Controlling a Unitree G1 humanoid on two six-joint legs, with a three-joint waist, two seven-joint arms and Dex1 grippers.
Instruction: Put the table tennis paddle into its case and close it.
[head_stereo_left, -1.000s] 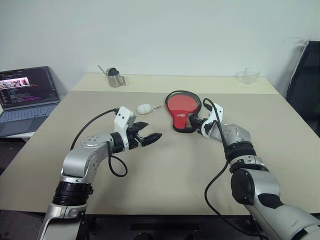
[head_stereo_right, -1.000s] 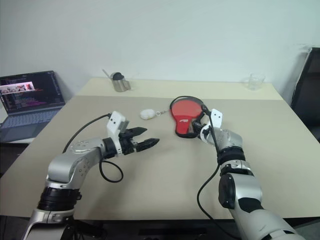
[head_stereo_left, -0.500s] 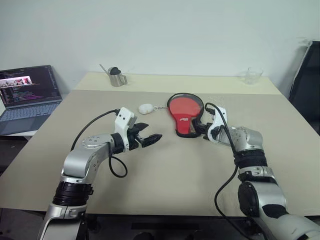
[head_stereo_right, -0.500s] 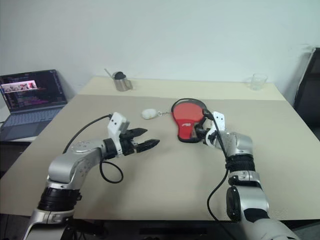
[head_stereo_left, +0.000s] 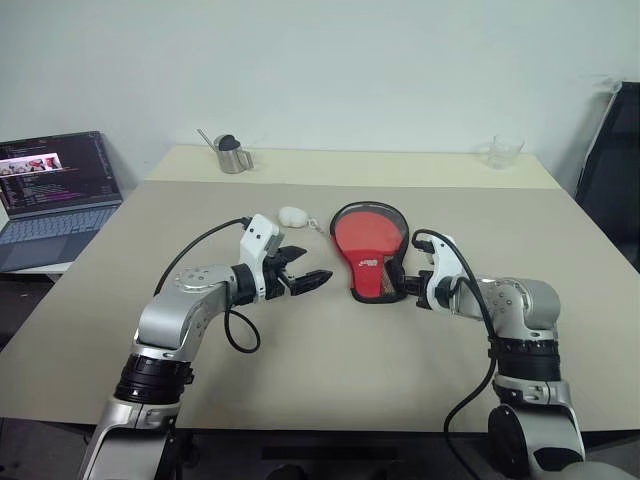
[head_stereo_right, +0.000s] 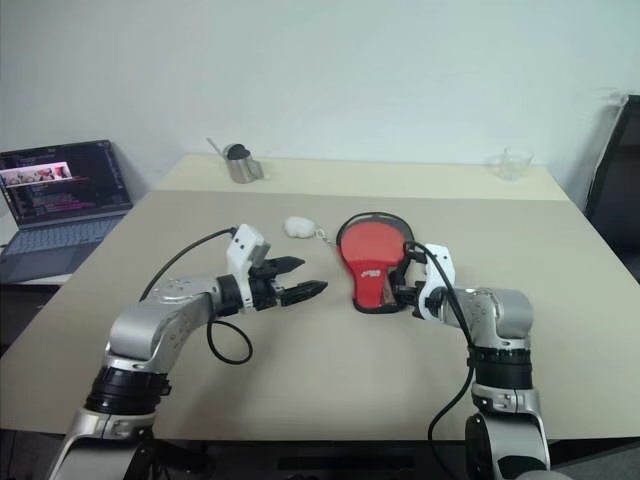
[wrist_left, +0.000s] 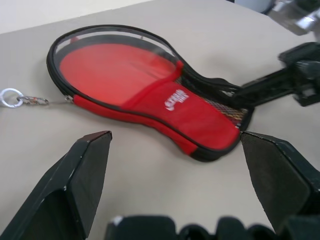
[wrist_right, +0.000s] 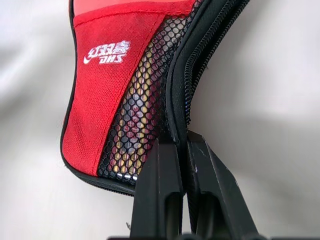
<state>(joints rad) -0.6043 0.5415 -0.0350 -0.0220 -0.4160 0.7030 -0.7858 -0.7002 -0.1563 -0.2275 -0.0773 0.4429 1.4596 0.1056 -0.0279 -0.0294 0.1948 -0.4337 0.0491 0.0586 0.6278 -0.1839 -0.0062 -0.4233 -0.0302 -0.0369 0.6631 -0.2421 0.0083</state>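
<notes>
1. I see the case (head_stereo_left: 368, 246) lying flat on the beige surface (head_stereo_left: 330, 370), about mid-way across and a little right of centre, with its round end toward the far side and its narrow end toward me.
2. The table tennis paddle (wrist_left: 107, 67) is inside the case; its red face shows through the clear front, and through the mesh (wrist_right: 145, 115) I can make out the handle.
3. A red band with a white logo (wrist_right: 107, 52) crosses the narrow part of the case.
4. My right claw (wrist_right: 181, 150) has its fingers pressed together, pinching the black zipped edge of the case at the narrow end, on the case's right side.
5. My left claw (head_stereo_left: 306, 279) hovers left of the case, well spread, holding nothing, pointed toward the case but apart from it.
6. A small white keyring charm (head_stereo_left: 291, 215) lies just left of the case's round end, and its chain and ring (wrist_left: 9, 97) reach up to the case's edge.
7. On the far left of the surface stands a metal cup (head_stereo_left: 231, 156); at the far right, a clear glass (head_stereo_left: 501, 151).
8. An open laptop (head_stereo_left: 52, 192) sits off to the left, beside the surface.
</notes>
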